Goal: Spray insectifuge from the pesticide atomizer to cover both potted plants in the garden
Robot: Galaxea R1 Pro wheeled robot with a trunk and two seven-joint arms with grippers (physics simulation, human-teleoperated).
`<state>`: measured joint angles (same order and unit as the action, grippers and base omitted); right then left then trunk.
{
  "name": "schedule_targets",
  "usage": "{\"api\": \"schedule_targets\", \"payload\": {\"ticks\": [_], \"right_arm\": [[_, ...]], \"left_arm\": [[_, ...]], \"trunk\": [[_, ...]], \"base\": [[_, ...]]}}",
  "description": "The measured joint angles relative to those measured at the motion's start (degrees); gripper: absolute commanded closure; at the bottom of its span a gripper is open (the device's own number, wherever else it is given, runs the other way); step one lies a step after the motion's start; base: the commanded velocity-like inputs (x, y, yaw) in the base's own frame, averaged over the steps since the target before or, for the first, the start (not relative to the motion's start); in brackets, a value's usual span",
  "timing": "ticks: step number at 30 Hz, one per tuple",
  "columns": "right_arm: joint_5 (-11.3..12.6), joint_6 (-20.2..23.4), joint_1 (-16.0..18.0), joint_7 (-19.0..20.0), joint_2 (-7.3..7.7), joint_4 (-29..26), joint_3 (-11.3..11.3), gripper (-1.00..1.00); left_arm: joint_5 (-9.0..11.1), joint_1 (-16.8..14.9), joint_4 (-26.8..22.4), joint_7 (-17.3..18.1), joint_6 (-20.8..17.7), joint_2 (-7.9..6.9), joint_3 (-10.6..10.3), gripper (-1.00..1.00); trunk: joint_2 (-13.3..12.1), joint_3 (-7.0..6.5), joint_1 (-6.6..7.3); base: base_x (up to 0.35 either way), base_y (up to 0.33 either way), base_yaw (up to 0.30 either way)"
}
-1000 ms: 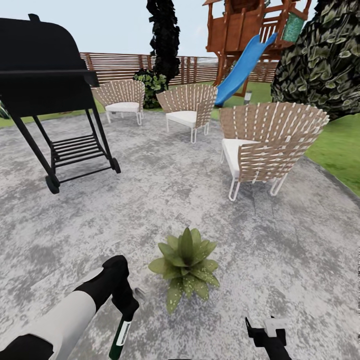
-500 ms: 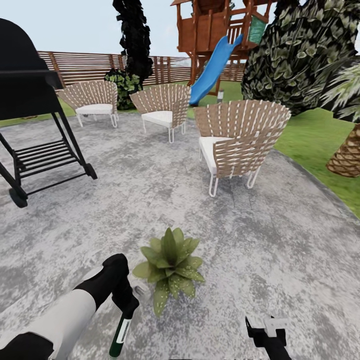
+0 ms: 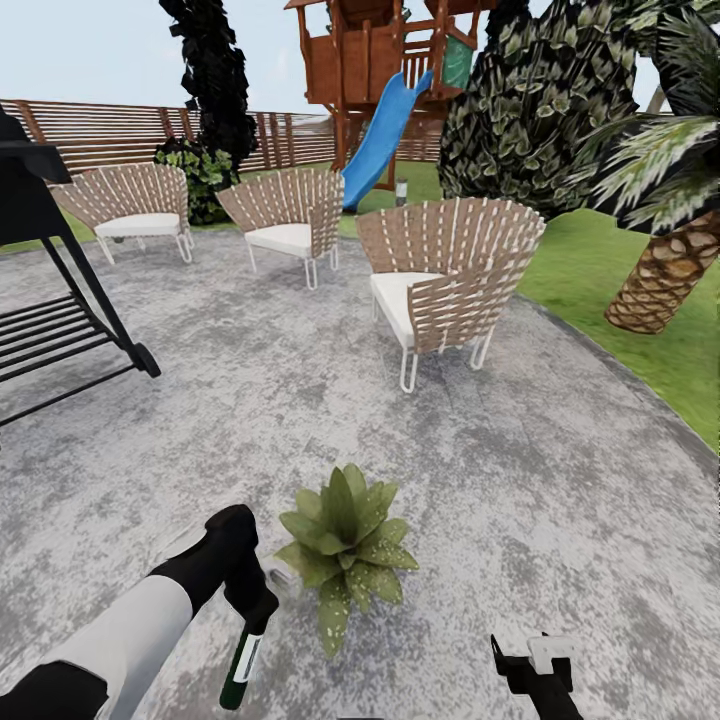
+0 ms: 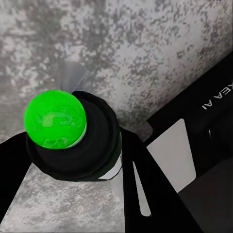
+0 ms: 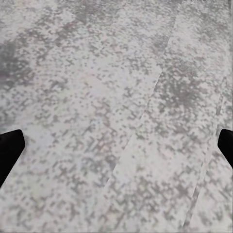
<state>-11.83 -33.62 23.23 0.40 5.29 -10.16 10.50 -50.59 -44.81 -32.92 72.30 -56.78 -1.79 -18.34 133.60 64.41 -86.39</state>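
Observation:
The pesticide atomizer [image 3: 241,664], a dark green bottle with a white label band, hangs base-down from my left gripper [image 3: 252,606], which is shut on its upper part. In the left wrist view its bright green top [image 4: 54,119] faces the camera between the black fingers [image 4: 145,184]. One potted plant [image 3: 345,545], the broad rosette with pale-speckled leaves, sits on the grey patio [image 3: 560,500] just right of the bottle. My right gripper [image 3: 530,668] is low at the near right, open over bare paving [image 5: 116,145]. The second potted plant is out of view.
Three woven chairs stand ahead, the nearest [image 3: 445,280] beyond the plant. A black grill [image 3: 50,300] is at the left. A palm trunk [image 3: 665,275] and lawn [image 3: 620,300] lie to the right. A playset with a blue slide [image 3: 385,130] and a slat fence [image 3: 110,130] close the back.
The camera has turned right, so chairs, grill and slide slid leftward in the picture and the palm trunk came into view. Both arms keep their pose, the bottle still held.

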Motion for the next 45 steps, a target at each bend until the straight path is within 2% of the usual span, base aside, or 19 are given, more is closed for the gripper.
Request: {"api": "schedule_targets", "payload": {"ticks": [4, 8, 11, 13, 17, 19, 20, 23, 24, 25, 28, 29, 32, 38, 45], "right_arm": [[0.0, 0.0, 0.0, 0.0, 0.0, 0.0, 0.0, -1.0], [-0.1, 0.0, 0.0, 0.0, 0.0, 0.0, 0.0, -1.0], [-0.1, 0.0, 0.0, 0.1, 0.0, 0.0, 0.0, -1.0], [-0.1, 0.0, 0.0, 0.1, 0.0, 0.0, 0.0, -1.0], [-0.1, 0.0, 0.0, 0.1, 0.0, 0.0, 0.0, -1.0], [-0.1, 0.0, 0.0, 0.1, 0.0, 0.0, 0.0, -1.0], [-0.1, 0.0, 0.0, 0.1, 0.0, 0.0, 0.0, -1.0], [-0.1, 0.0, 0.0, 0.1, 0.0, 0.0, 0.0, -1.0], [-0.1, 0.0, 0.0, 0.1, 0.0, 0.0, 0.0, -1.0], [-0.1, 0.0, 0.0, 0.1, 0.0, 0.0, 0.0, -1.0], [-0.1, 0.0, 0.0, 0.0, 0.0, 0.0, 0.0, -1.0], [-0.1, 0.0, 0.0, 0.0, 0.0, 0.0, 0.0, -1.0], [-0.1, 0.0, 0.0, 0.0, 0.0, 0.0, 0.0, -1.0], [-0.1, 0.0, 0.0, 0.0, 0.0, 0.0, 0.0, -1.0], [0.0, 0.0, 0.0, 0.0, 0.01, 0.0, 0.0, -1.0]], "left_arm": [[0.1, -0.1, 0.0, 0.0, 0.1, 0.3, -0.3, 1.0], [-0.5, -3.1, 0.4, 0.5, 0.3, 0.99, -0.8, 1.0], [-0.6, -4.0, 0.7, 0.8, 0.4, 1.26, -0.9, 1.0], [-0.6, -4.3, 0.8, 1.3, 0.4, 0.9, -1.3, 1.0], [-0.8, -4.1, 1.0, 2.6, 1.1, -1.29, -2.2, 1.0], [-1.0, -3.9, 1.1, 2.8, 1.2, -1.63, -2.6, 1.0], [-1.0, -3.9, 1.5, 3.0, 1.2, -1.59, -3.4, 1.0], [-1.0, -4.2, 2.3, 6.2, 1.3, -1.35, -5.5, 1.0], [-1.4, -4.4, 2.1, 9.6, 1.3, -1.27, -6.1, 1.0], [-2.2, -4.4, 2.0, 11.3, 1.4, -1.32, -6.3, 1.0], [-4.7, -4.4, 2.0, 12.9, 1.4, -1.46, -6.5, 1.0], [-5.9, -4.2, 2.0, 13.1, 1.4, -1.6, -6.5, 1.0], [-6.8, -3.8, 2.0, 13.0, 1.4, -1.86, -6.5, 1.0], [-7.0, -3.9, 2.0, 12.8, 1.0, -1.43, -6.3, 1.0], [-7.0, -3.7, 2.0, 12.8, 0.9, -1.22, -6.3, 1.0]], "trunk": [[0.0, 0.0, -0.02], [0.0, 0.0, -0.02], [0.0, 0.0, -0.02], [0.0, 0.0, -0.02], [0.0, 0.0, -0.02], [0.0, 0.0, -0.02], [0.0, 0.0, -0.02], [0.0, 0.0, -0.02], [0.0, 0.0, -0.02], [0.0, 0.0, -0.02], [0.0, 0.0, -0.02], [0.0, 0.0, -0.02], [0.0, 0.0, -0.02], [0.0, 0.0, 0.0], [0.0, 0.0, -0.02]], "base": [[0.107, 0.129, -0.079], [0.001, 0.002, -0.001], [0.0, 0.0, 0.0], [0.0, 0.0, 0.0], [0.0, 0.0, 0.0], [0.0, 0.0, 0.0], [0.0, 0.0, 0.0], [0.0, 0.0, 0.0], [0.0, 0.0, 0.0], [0.0, 0.0, 0.0], [0.0, 0.0, 0.0], [0.0, 0.0, 0.0], [0.0, 0.0, 0.0], [0.199, 0.168, -0.017], [0.05, 0.215, -0.255]]}}
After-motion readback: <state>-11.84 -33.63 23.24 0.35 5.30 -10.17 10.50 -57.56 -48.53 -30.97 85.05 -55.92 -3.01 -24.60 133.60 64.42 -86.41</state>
